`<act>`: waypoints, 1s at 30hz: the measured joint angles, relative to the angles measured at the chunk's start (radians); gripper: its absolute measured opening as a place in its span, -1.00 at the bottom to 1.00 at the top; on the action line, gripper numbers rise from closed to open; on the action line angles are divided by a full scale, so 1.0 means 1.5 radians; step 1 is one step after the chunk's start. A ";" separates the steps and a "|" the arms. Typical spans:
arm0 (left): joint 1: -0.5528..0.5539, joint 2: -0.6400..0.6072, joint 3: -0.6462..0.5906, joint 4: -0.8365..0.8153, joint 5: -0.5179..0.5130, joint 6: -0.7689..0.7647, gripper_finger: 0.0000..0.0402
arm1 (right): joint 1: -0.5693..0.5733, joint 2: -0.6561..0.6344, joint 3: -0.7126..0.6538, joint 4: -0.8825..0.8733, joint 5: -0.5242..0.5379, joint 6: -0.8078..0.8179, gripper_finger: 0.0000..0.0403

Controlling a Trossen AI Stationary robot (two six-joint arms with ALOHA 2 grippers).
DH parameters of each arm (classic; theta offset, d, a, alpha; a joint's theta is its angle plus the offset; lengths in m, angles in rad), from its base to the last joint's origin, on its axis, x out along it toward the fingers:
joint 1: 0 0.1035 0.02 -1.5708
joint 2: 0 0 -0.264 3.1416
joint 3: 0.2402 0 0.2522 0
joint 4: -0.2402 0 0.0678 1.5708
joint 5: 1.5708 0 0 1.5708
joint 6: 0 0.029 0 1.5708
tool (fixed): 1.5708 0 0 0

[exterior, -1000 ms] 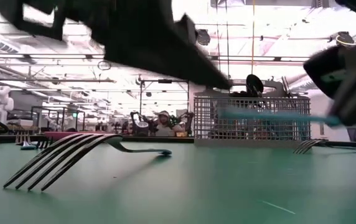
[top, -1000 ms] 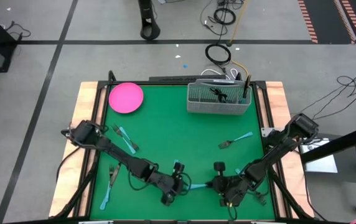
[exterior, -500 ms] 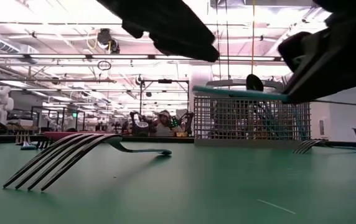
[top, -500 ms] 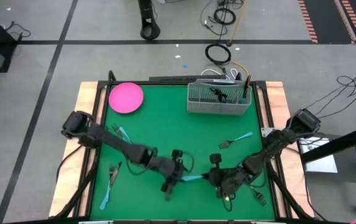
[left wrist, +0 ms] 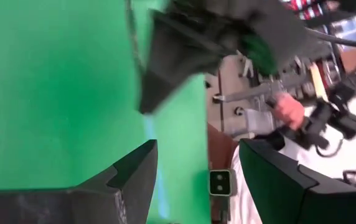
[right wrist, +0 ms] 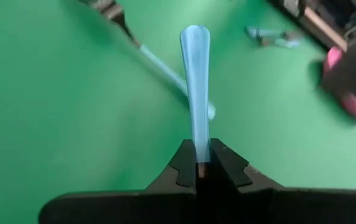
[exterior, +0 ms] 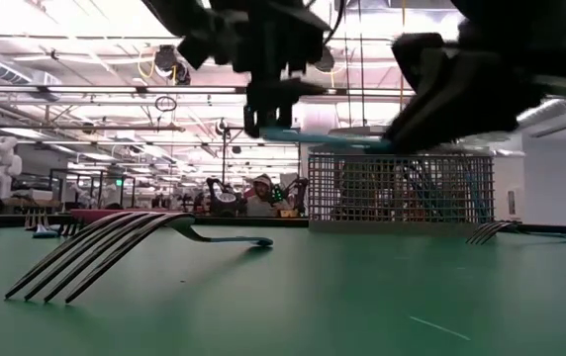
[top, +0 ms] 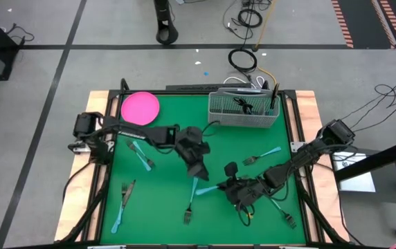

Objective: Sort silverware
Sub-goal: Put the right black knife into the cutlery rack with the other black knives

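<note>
Light-blue plastic is pinched in my right end effector point(right wrist: 196, 163): I am grasping one piece of silverware point(right wrist: 195, 93) near its dark head end, the handle sticking out level above the green worktop point(top: 163, 138), near its front centre. I cannot tell whether it is a fork, knife or spoon.

A second ago my left end effector point(top: 196, 168) was at the front edge, up against the right one; now it is standing open, with nothing between its fingers point(left wrist: 131, 174), and it is sitting further in, toward the middle. I am reading that as a hand-over still to come: the left is about to take the piece from the right.

Other pieces are lying loose: a fork point(top: 190, 204) just below the left end effector, more near the left edge and two at right point(top: 260, 156). The wire basket point(top: 243, 111) is standing at the back edge and the pink plate point(top: 140, 108) at the back left; the green between me and the basket is looking open.
</note>
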 joint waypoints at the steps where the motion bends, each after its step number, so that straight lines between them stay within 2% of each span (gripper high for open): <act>1: 0.004 0.007 0.000 0.006 0.000 -0.006 0.14 | -0.003 0.000 0.007 0.000 0.000 -0.018 -1.00; 9: -0.004 0.066 -0.001 0.068 0.035 -0.053 0.14 | -0.026 -0.001 0.035 -0.048 -0.027 -0.100 -1.00; 14: -0.006 0.075 0.000 0.050 0.015 -0.053 0.14 | -0.042 -0.001 0.036 -0.050 -0.054 -0.134 -1.00; 30: -0.030 0.092 0.000 0.046 -0.021 -0.034 0.14 | -0.076 -0.001 0.036 -0.043 -0.056 -0.178 -1.00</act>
